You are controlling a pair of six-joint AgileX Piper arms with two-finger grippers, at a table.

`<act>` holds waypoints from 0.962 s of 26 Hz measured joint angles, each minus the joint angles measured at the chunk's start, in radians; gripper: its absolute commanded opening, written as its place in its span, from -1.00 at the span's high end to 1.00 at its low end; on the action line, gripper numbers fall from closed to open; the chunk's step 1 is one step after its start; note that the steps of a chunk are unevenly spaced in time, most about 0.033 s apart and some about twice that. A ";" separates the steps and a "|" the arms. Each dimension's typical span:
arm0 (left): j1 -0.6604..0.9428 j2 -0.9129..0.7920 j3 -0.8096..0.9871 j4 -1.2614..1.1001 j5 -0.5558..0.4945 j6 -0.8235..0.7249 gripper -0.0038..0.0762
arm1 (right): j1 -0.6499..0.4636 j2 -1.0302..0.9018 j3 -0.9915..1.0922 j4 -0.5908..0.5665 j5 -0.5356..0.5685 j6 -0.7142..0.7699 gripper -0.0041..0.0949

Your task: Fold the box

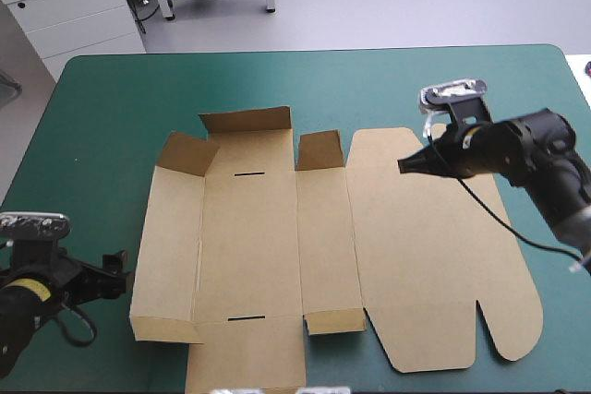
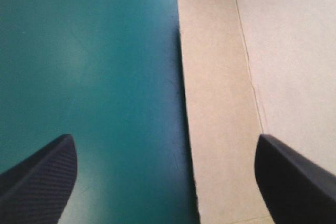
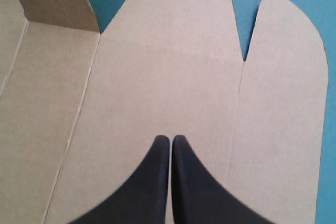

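The box (image 1: 277,246) lies open as a cut sheet near the middle of the teal-green table (image 1: 102,117), its near edge reaching the table's near edge. Most of it is flat. Only the far flap (image 1: 247,121) and the small corner tabs at both ends stand partly raised, so the folding looks barely begun.

The left tool (image 1: 120,276) hovers at the box's near left corner with its black fingers spread wide. In its wrist view, 1 finger is over bare table and the other over the left wall (image 2: 220,108), with the board's outer edge running between them. The right tool (image 1: 404,165) has its fingers pressed together into 1 point and holds nothing. It is over the lid (image 3: 173,66), and it does not touch the board.

The step in hand seems to be raising the left wall. To do it well, the outer finger should get under the board's edge rather than push against it, because a flat sheet on a smooth cover will probably slide. The right tool could press down on the lid to pin the sheet. The lift should turn about the scored crease (image 2: 252,77), keeping the wall straight along its length so it does not buckle.
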 measured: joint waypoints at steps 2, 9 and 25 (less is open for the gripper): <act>0.000 0.097 -0.004 -0.039 -0.014 0.010 -0.72 | 0.000 -0.122 0.131 0.000 -0.034 0.006 0.92; 0.001 0.161 -0.005 -0.160 -0.045 0.069 -0.72 | 0.000 -0.412 0.406 0.016 -0.020 0.031 0.92; 0.474 0.440 0.121 -0.630 0.012 0.455 -0.35 | 0.000 -0.751 0.522 0.015 0.112 0.038 0.92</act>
